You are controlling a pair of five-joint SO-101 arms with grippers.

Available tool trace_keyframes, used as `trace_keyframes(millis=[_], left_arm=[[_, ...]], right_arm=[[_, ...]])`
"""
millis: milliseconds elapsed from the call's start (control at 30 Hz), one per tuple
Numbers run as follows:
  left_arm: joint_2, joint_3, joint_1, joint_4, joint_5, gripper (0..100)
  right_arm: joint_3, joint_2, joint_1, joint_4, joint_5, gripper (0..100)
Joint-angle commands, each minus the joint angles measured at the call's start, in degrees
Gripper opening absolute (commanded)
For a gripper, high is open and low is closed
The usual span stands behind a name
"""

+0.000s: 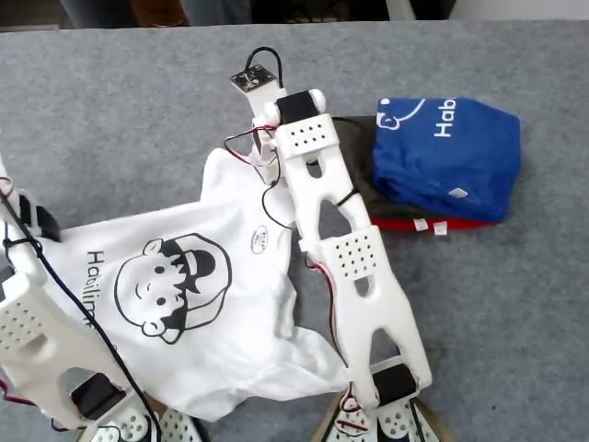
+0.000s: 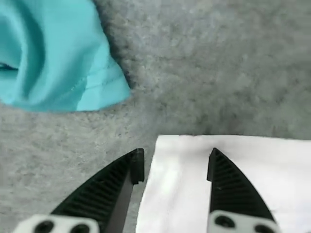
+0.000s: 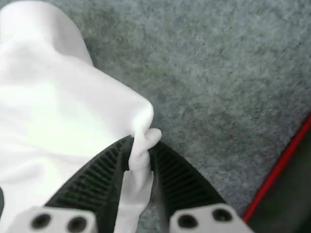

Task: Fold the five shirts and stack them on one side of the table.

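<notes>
- The left arm (image 1: 28, 322) sits at the near left edge of a grey carpeted surface (image 1: 110, 110).
- The left hand (image 2: 176, 154) has its fingers partly open, holding nothing. One finger is over the edge of the white shirt (image 1: 184, 295) and the other is over bare surface just beside it.
- A teal shirt (image 2: 53, 58) lies crumpled near that edge of the white shirt, with a strip of bare surface between the two.
- The white shirt is spread loosely over the near left and middle of the surface, front up, showing a black cartoon face. Its near right corner is rumpled.
- The right arm (image 1: 345, 249) stretches from the near middle out toward the far side, along the right edge of the white shirt.
- The right hand (image 3: 141, 145) is pressed together, pinching a small fold of the white shirt at its far edge.
- At the far right is a stack of folded shirts. A blue shirt (image 1: 446, 157) is on top, a dark shirt (image 1: 363, 175) under it, and a red shirt (image 1: 396, 223) peeks out at the near side.
</notes>
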State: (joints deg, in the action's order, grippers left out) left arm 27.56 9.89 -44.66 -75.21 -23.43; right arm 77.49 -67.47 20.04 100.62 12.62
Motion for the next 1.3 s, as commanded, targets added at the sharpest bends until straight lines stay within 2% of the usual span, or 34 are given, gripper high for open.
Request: trace_keyframes(millis=[0,167,433,633,833,933,1133,1267], left_arm=[[-0.5,-3.7,-0.3,6.9,5.6,23],[-0.5,-6.8,-0.1,10.4,9.3,22],[-0.5,-7.5,2.3,7.6,9.7,3],[-1.4,-7.6,2.4,5.8,9.7,3],[-8.9,-10.0,-3.1,1.9,9.2,3],[-15.3,-14.2,-6.8,0.6,5.5,3],[-29.1,-23.4,-17.3,0.5,-2.5,3],[-35.3,-27.0,-22.4,-1.6,-6.9,3]], right_arm=[[0.4,4.1,-0.7,0.4,0.3,1.3],[0.4,4.1,-0.7,0.4,0.3,1.3],[0.4,4.1,-0.7,0.4,0.4,1.3],[0.8,4.5,-0.7,0.4,0.5,1.4],[1.9,8.7,0.8,0.6,0.5,1.5],[1.5,13.1,3.0,0.6,0.5,2.8],[1.6,18.9,8.7,0.5,0.5,24.2],[1.7,19.4,9.9,0.4,0.4,26.6]])
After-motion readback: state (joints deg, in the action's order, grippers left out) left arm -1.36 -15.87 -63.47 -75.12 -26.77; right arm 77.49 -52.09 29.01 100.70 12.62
